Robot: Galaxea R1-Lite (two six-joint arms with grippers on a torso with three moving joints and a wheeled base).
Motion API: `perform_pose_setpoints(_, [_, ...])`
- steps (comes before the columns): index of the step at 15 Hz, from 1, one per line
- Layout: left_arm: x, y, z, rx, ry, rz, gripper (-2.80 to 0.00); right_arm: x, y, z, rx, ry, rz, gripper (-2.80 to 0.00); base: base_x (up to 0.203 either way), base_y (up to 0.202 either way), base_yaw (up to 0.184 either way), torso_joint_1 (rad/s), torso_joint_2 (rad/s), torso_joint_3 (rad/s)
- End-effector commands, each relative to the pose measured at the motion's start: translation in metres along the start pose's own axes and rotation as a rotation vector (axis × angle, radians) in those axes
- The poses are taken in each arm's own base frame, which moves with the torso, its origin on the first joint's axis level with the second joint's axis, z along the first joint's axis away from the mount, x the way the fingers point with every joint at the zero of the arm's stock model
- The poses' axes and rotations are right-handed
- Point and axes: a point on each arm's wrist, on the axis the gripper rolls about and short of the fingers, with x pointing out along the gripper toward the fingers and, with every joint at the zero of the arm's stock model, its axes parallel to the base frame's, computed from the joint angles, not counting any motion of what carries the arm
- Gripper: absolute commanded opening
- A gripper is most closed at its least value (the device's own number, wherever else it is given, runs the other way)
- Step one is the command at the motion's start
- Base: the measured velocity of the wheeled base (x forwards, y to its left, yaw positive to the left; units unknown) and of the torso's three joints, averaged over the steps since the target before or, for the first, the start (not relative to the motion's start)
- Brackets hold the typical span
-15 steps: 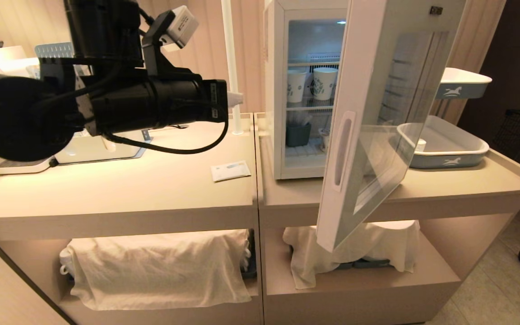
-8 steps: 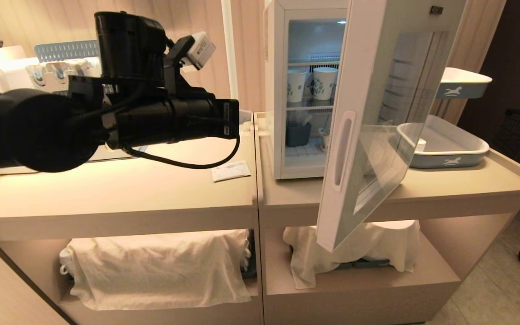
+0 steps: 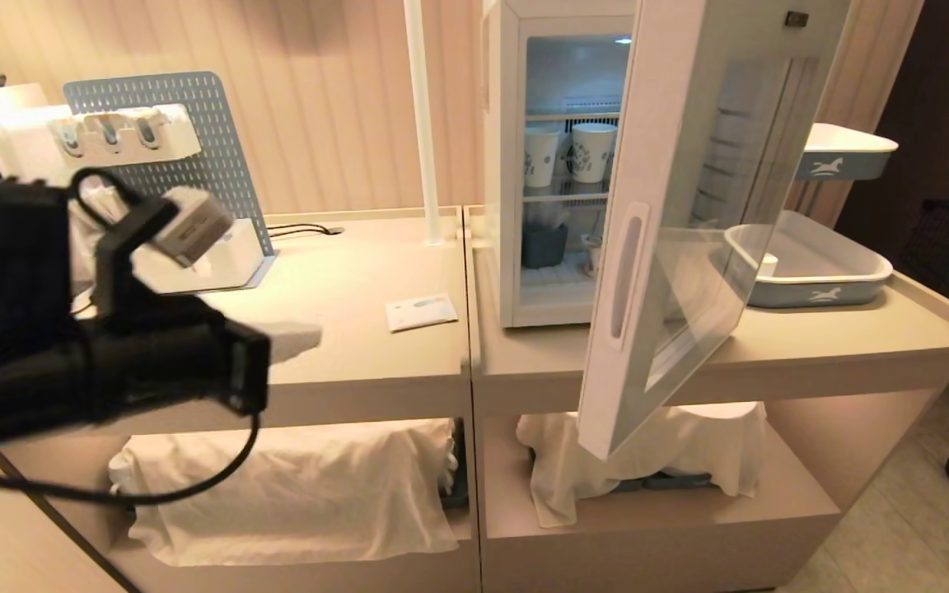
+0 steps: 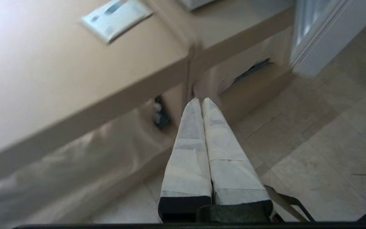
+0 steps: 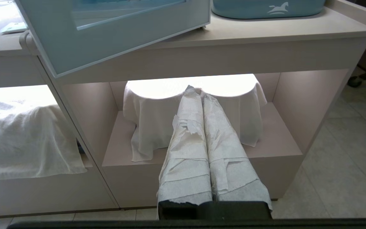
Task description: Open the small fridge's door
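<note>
The small white fridge (image 3: 507, 165) stands on the right counter with patterned paper cups (image 3: 591, 152) on its wire shelf. Its door (image 3: 689, 222) is swung wide open toward me, white inner side and recessed handle (image 3: 624, 276) facing left; its lower corner also shows in the right wrist view (image 5: 113, 35). My left gripper (image 3: 297, 338) is shut and empty, low at the front edge of the left counter, far left of the fridge; it also shows in the left wrist view (image 4: 201, 101). My right gripper (image 5: 195, 90) is shut and empty, before the right cabinet, out of the head view.
A small white packet (image 3: 421, 311) lies on the left counter. A blue pegboard rack (image 3: 161, 140) and a white pole (image 3: 421, 123) stand at the back. Blue-white tubs (image 3: 812, 268) sit right of the fridge. White cloths (image 3: 293, 486) cover the lower shelves.
My left arm has drawn back from near the fridge, moving left and down to the left counter's front edge. The door has stayed open and still.
</note>
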Motion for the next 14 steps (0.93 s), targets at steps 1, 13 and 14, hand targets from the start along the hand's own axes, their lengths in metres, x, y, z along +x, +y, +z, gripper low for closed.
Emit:
perform_pose_setpoints(1, [-0.070, -0.006, -0.027, 0.005, -0.100, 0.068, -2.80, 0.001, 0.000, -0.003, -0.001, 0.010, 0.001, -2.80, 0.000, 0.000, 0.000, 0.000, 0.00, 0.000])
perform_pose_setpoints(13, [-0.162, -0.049, -0.218, -0.055, -0.053, 0.478, -2.80, 0.001, 0.000, -0.003, 0.001, 0.010, 0.001, -2.80, 0.000, 0.000, 0.000, 0.000, 0.00, 0.000])
perform_pose_setpoints(14, [-0.164, -0.051, -0.223, -0.049, -0.078, 0.486, -2.80, 0.001, 0.000, -0.003, 0.000, 0.008, 0.001, -2.80, 0.000, 0.000, 0.000, 0.000, 0.00, 0.000])
